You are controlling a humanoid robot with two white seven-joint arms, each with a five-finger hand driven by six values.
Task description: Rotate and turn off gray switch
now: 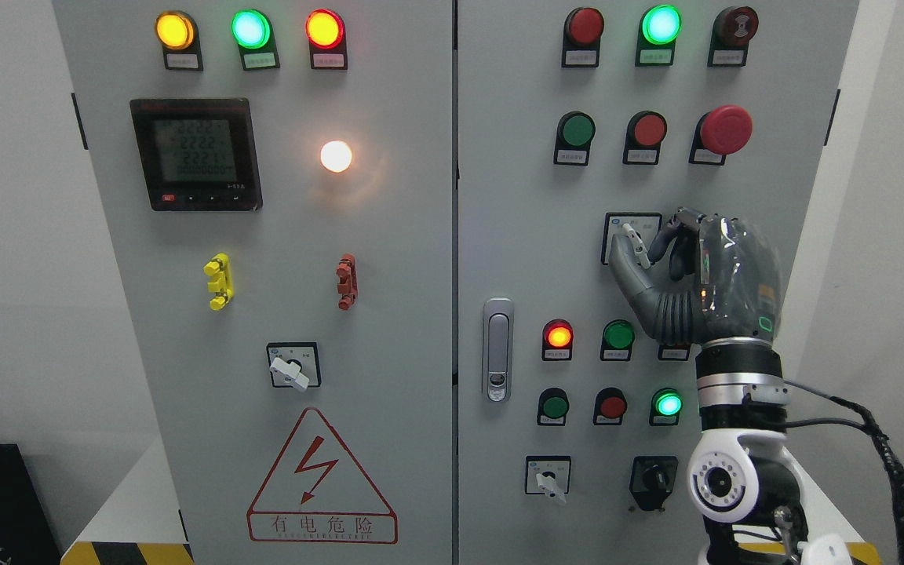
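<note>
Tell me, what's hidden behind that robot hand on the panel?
The right hand covers most of the gray switch; only its lever and part of the square plate show. A button below is mostly hidden too.

gray switch (634, 242) partly hidden behind right hand (683, 267), button labels too small to read, meter digits blurred

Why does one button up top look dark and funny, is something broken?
Maybe. On the right door, the top-right indicator is dark, unlike the lit green lamp beside it; I can't tell whether it's broken or just off. Otherwise nothing looks damaged. The right hand pinches the gray switch.
</note>
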